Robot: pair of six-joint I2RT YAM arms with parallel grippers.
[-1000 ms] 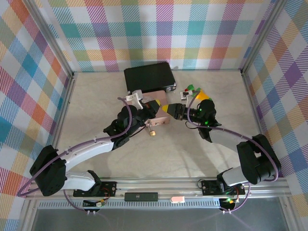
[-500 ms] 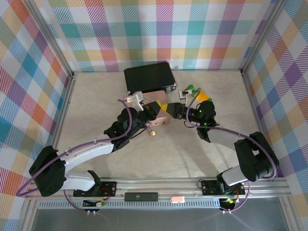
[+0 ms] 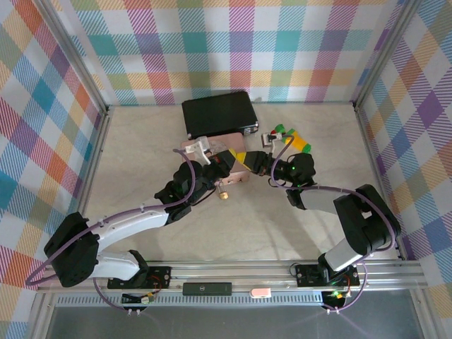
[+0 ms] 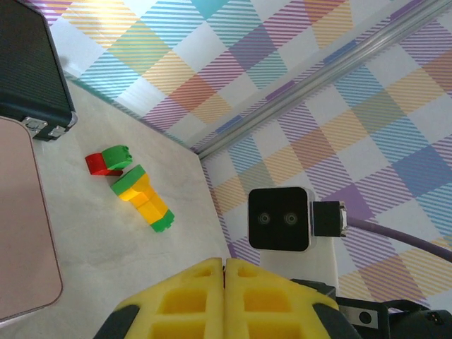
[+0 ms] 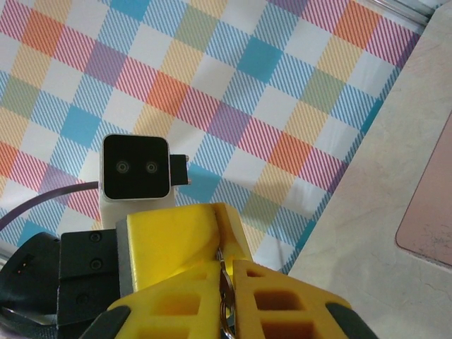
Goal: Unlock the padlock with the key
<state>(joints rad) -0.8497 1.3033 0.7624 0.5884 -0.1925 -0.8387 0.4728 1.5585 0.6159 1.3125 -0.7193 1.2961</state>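
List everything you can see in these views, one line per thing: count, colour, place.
case: one, black, far side of table
tin: one, pink, centre, just in front of case
toy blocks: two small stacks, green, red and yellow, right of tin
padlock: one, brass, near side of tin
key: one, thin grey metal, between right pincer's fingers
table: one, pale beige
left pincer: one, yellow, shut, over tin
right pincer: one, yellow, closing on key, tip to tip with left pincer

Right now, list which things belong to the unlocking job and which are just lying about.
Job in hand:
padlock
key, the thin metal pinched in the left pincer
left pincer, shut

Lying about:
pink tin
black case
toy blocks
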